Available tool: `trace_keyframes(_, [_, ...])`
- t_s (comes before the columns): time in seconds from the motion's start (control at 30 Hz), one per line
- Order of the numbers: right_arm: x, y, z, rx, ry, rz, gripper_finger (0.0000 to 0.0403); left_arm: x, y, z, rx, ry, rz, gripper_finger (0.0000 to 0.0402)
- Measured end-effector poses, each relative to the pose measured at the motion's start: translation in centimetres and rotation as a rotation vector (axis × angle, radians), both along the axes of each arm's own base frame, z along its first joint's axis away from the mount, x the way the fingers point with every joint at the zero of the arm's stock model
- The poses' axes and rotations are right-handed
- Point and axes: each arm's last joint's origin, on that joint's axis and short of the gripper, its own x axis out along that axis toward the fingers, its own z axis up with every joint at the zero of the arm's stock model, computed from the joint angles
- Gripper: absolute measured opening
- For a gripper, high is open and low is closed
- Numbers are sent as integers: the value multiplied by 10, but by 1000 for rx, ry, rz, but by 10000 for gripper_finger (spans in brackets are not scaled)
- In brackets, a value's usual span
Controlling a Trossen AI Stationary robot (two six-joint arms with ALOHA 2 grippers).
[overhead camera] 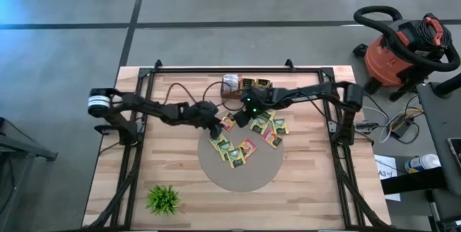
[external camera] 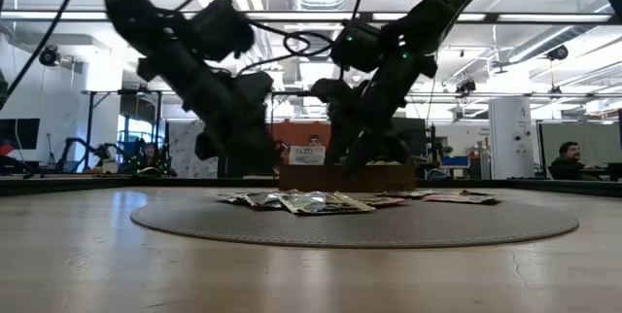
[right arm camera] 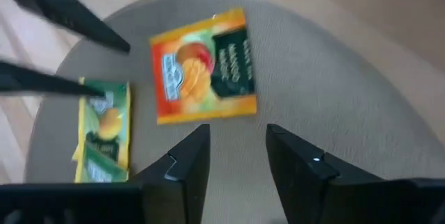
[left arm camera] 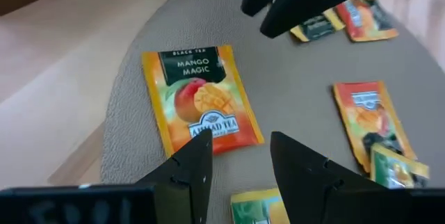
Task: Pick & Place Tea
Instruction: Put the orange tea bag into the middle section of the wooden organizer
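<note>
1. Where the high view looks straight down, we see the left gripper (overhead camera: 216, 125) at the rear left edge of the round grey mat (overhead camera: 241, 178), just beside an orange sachet, with a small green plant (overhead camera: 163, 199) well apart at the table's front left.
2. Both wrist views let us read that sachet: a Mango Magic tea bag (left arm camera: 201, 99) lying flat on the mat just ahead of the left gripper's fingers (left arm camera: 191, 172), which stand apart with nothing between them.
3. At the middle of the mat, the high view shows the rest of the tea sachets (overhead camera: 241, 149) scattered flat, mostly yellow-green with a few orange ones; the low view shows them only as a thin heap (external camera: 321, 200).
4. Behind the mat, we see a brown box (overhead camera: 248, 88) at the table's rear, which the wrist views barely show.
5. Further right, the right gripper (overhead camera: 241, 117) hovers just beside the same orange bag, facing the left one.
6. Its wrist view shows the mango bag (right arm camera: 203, 67) beyond its parted, empty fingers (right arm camera: 184, 168), with a yellow-green sachet (right arm camera: 104, 132) beside it.
</note>
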Motion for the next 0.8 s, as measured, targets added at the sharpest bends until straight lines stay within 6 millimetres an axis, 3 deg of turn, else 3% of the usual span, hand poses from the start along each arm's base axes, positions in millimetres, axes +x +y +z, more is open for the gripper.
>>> trace_keyframes(0.4, [15,-5,-16,-7,33,-12,188,8,2,-17,20,88,-30,140])
trace_keyframes(0.8, [18,-4,-17,-17,8,-9,192,17,4,-30,31,55,-18,140])
